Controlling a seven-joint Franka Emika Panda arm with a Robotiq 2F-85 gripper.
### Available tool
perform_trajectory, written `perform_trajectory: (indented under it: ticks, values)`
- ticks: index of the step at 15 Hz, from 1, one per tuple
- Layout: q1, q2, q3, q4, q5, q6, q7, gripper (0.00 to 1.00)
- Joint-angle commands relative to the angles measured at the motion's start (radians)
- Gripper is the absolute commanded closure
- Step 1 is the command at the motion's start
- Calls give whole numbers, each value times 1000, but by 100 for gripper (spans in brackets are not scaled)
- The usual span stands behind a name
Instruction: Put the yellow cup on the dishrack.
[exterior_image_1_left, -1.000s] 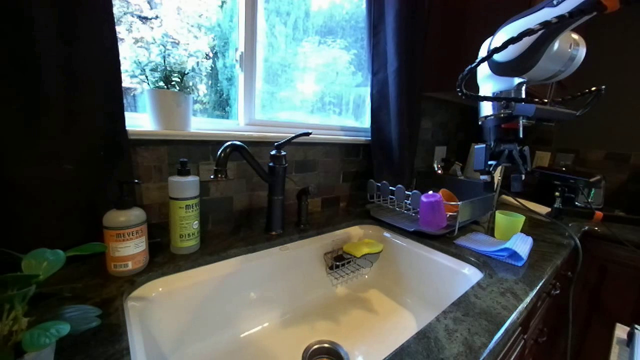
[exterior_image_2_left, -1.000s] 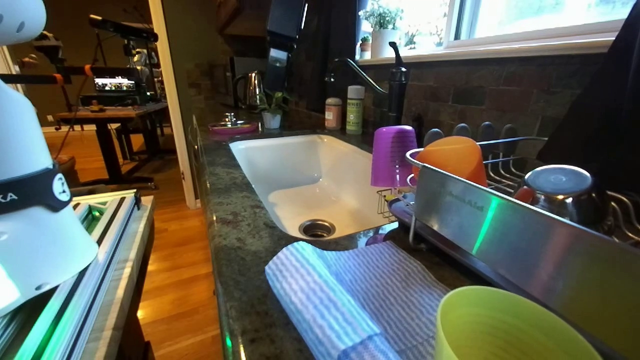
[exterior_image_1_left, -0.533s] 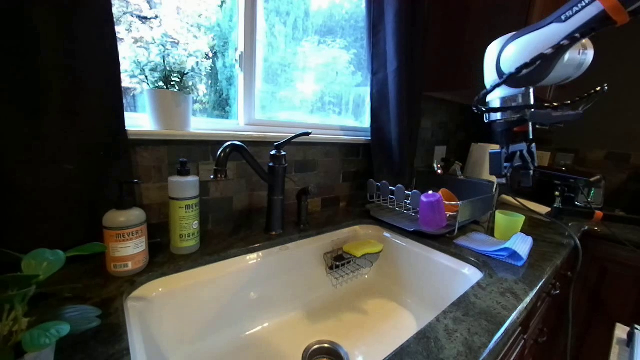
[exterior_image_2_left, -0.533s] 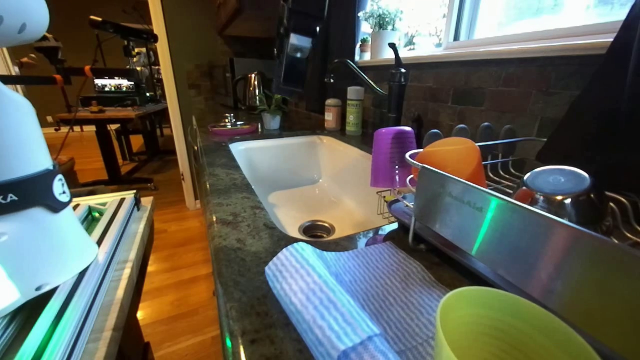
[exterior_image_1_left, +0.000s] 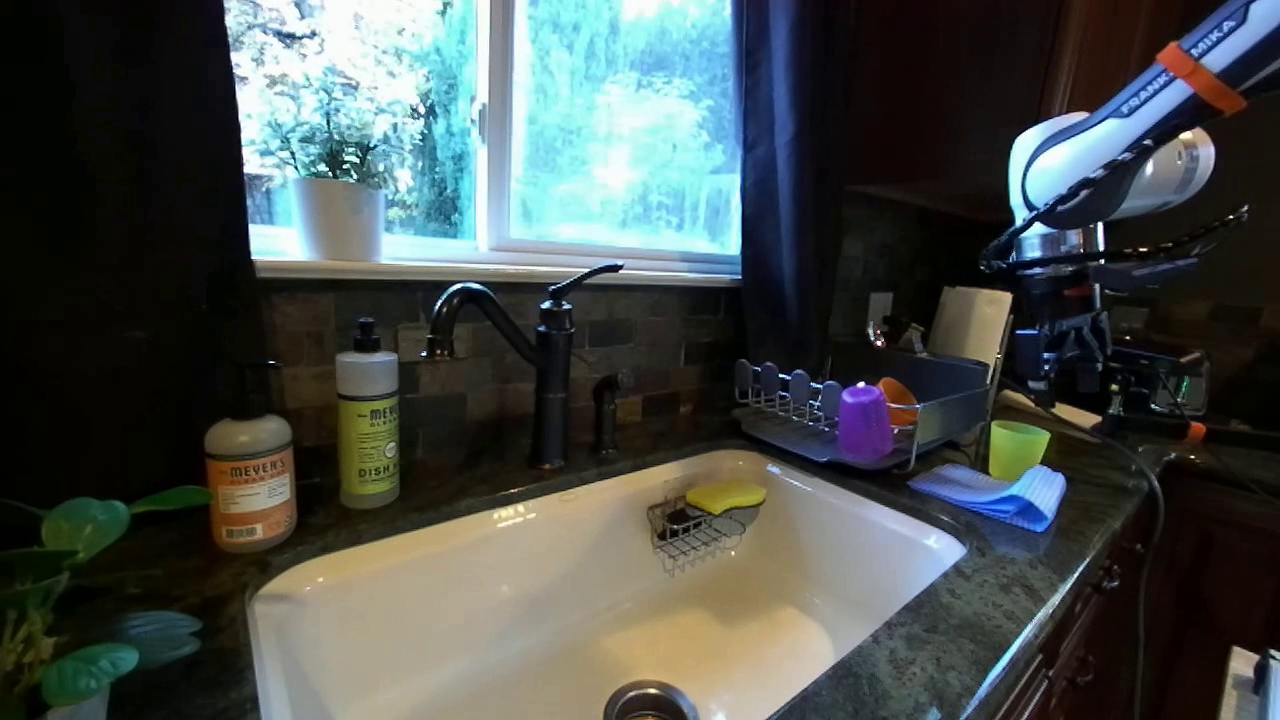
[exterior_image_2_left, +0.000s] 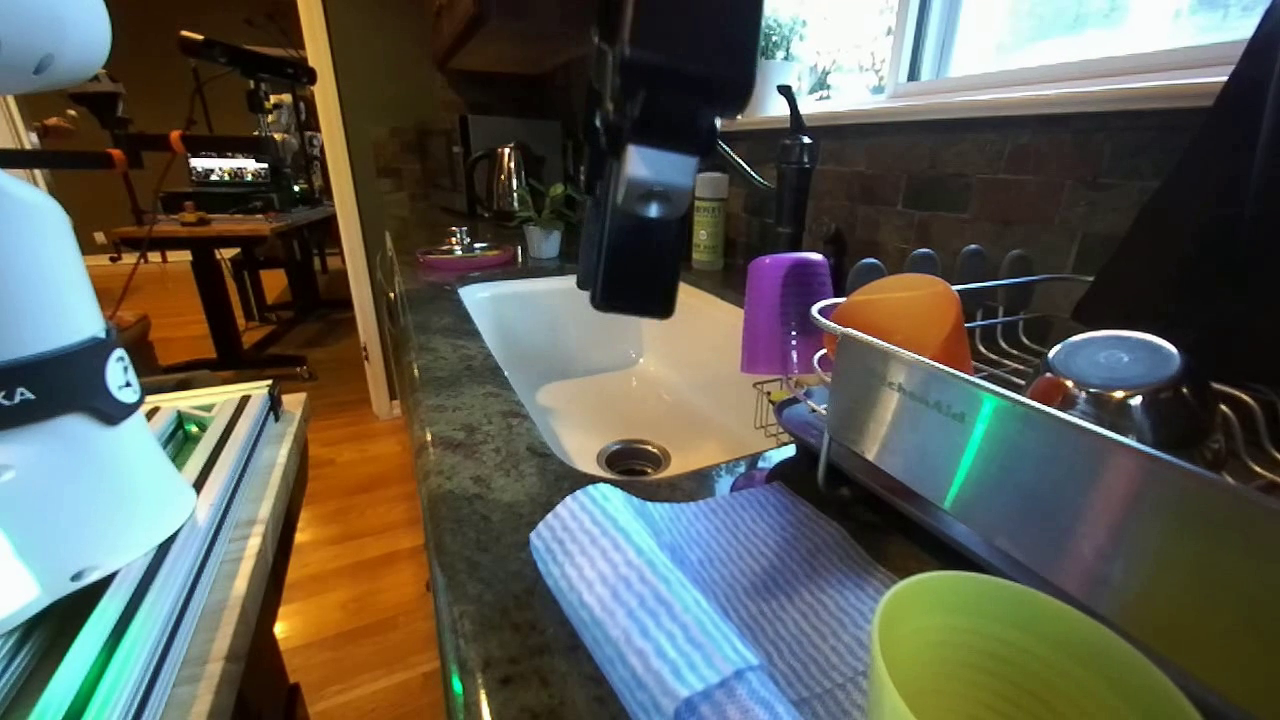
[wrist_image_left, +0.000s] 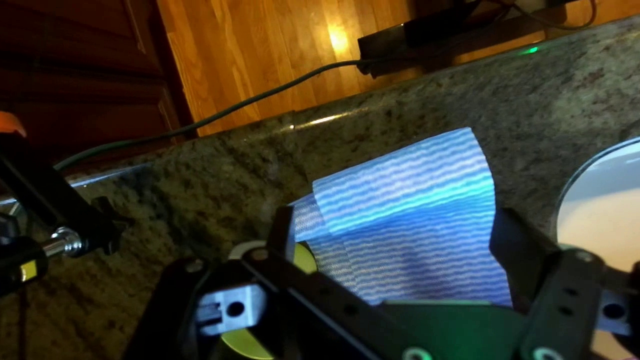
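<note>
Hovering above the table (exterior_image_1_left: 965, 600), the black claw (wrist_image_left: 394, 225) has its fingers (wrist_image_left: 279, 230) spread wide and nothing in its grip. The lime-yellow cup (exterior_image_1_left: 1018, 450) stands upright beside a folded striped dishcloth (exterior_image_1_left: 985, 496), near the dishrack (exterior_image_1_left: 952, 415). The step in hand appears to be the approach; the next move likely calls for shifting sideways, since a finger partly covers the cup in the wrist view, then lowering around it.

The yellow cup (exterior_image_2_left: 1020, 645) looks matt plastic, the dishrack (exterior_image_2_left: 1040, 480) satin metal.
</note>
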Motion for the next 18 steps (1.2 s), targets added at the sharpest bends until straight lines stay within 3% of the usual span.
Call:
perform_trajectory:
  ticks: [1, 4, 8, 13, 17, 18]
  values:
    - [-10, 8, 11, -1, -23, 32, 11, 0]
    - [-36, 62, 6, 4, -168, 191, 6, 0]
    - [-55, 153, -29, 16, -223, 381, -37, 0]
    - [-36, 270, -62, 20, -67, 544, -166, 0]
    - [-34, 339, -56, 30, 83, 581, -285, 0]
    - [-34, 355, -54, 35, 121, 581, -315, 7]
